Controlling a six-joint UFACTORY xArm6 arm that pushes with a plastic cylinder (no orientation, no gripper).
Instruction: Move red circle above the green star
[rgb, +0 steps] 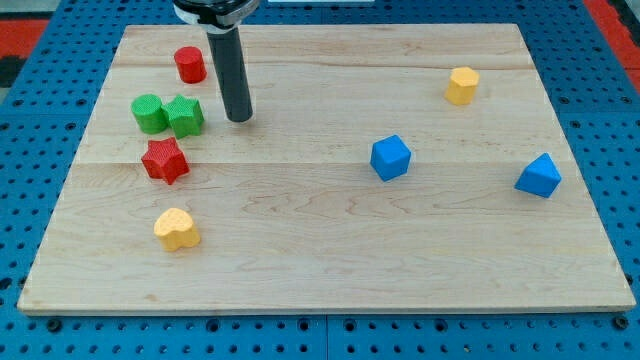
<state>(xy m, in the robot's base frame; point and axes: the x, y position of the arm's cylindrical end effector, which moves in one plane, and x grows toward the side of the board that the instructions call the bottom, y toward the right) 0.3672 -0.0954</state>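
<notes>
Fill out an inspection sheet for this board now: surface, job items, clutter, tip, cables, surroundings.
Surface: wooden board, flat.
Job's things: red circle near the view's top left; green star below it, touching a green circle on its left.
Clutter: red star, yellow heart, yellow block, two blue blocks.
Grippers: none; my tip rests right of the green star, apart from it.
Cables: nothing seen.
Surroundings: blue perforated base.

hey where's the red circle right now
The red circle sits near the board's top-left corner in the camera view, just above the green star and left of my tip, touching neither.
</notes>
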